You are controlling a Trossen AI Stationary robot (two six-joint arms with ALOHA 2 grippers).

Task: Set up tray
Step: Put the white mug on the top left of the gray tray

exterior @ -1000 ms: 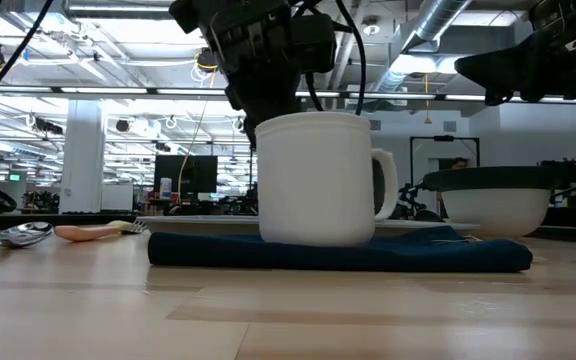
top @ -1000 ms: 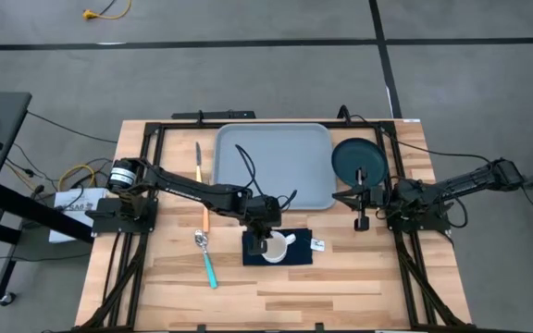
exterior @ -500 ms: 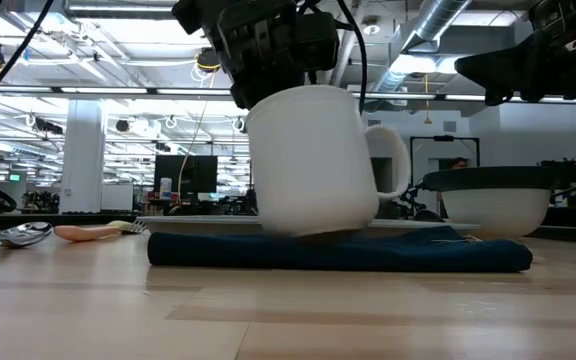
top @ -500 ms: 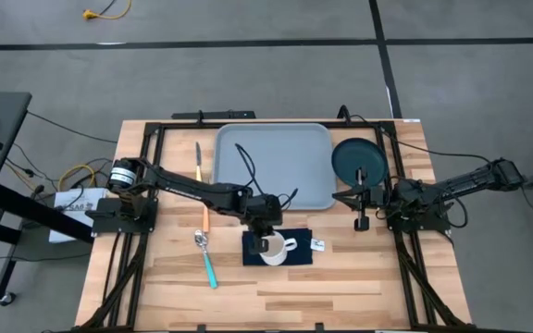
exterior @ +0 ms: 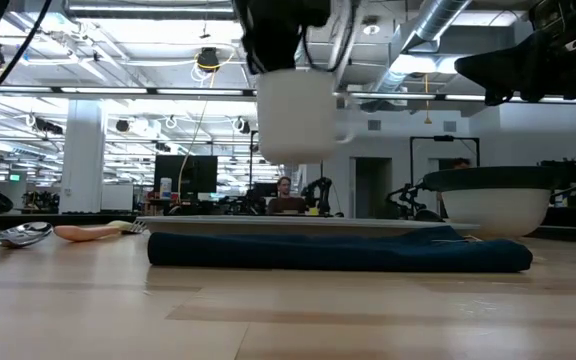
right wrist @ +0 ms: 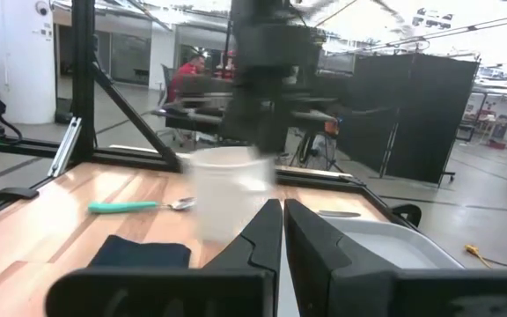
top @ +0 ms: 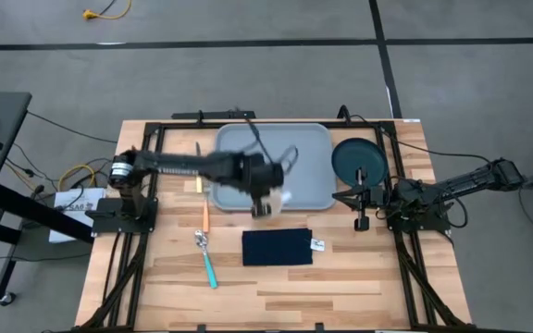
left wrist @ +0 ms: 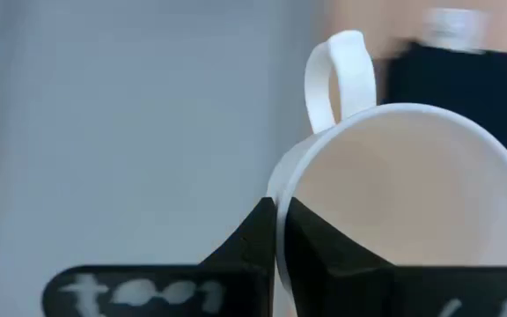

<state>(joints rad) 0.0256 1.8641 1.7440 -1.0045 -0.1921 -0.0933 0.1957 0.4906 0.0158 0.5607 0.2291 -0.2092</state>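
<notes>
The white mug (exterior: 298,115) hangs in the air in my left gripper (top: 265,192), over the near rim of the grey-blue tray (top: 276,159). In the left wrist view the mug's handle (left wrist: 337,75) points away from the fingers. The dark navy napkin (top: 277,247) lies flat and bare on the table, nearer than the tray. The round teal plate (top: 359,159) rests on a white bowl right of the tray. My right gripper (top: 363,205) waits shut near the plate, holding nothing. My left gripper pinches the mug's rim (left wrist: 275,207) on the side near the handle, one finger (left wrist: 319,255) inside the mug and one finger (left wrist: 245,246) outside. The fingers come from above. The mug is lifted clear of the table and hangs roughly upright below them.
A teal-handled spoon (top: 207,259), an orange-handled fork (top: 204,218) and a knife (top: 198,159) lie left of the tray and napkin. A small white tag (top: 317,244) sits by the napkin's right edge. Bare wood stretches along the near side.
My left gripper, shut on the mug's rim, tipped the mug on the napkin, then lifted it clear and carried it up and toward the far edge, over the tray's near rim. The napkin stayed where it was. The right arm kept still.
</notes>
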